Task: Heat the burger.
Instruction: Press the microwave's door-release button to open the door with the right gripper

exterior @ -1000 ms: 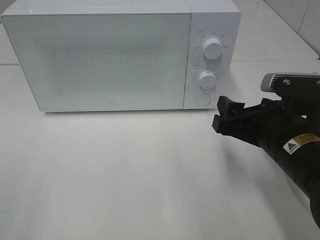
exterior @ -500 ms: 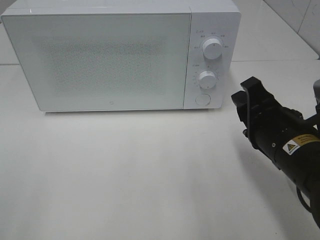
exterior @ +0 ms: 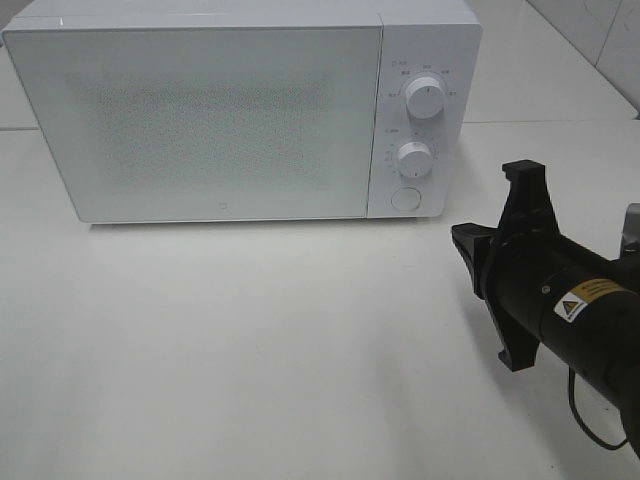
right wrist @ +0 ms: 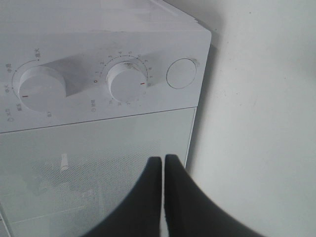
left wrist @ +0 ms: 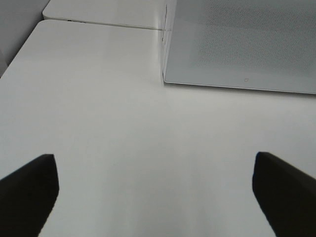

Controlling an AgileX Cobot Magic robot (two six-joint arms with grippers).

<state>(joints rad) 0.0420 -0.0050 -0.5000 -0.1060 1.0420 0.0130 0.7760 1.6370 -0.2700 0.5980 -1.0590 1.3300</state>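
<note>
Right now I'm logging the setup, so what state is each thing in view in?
microwave door: closed.
round button: untouched.
left tool: open, holding nothing.
right tool: shut, holding nothing, apart from the microwave.
</note>
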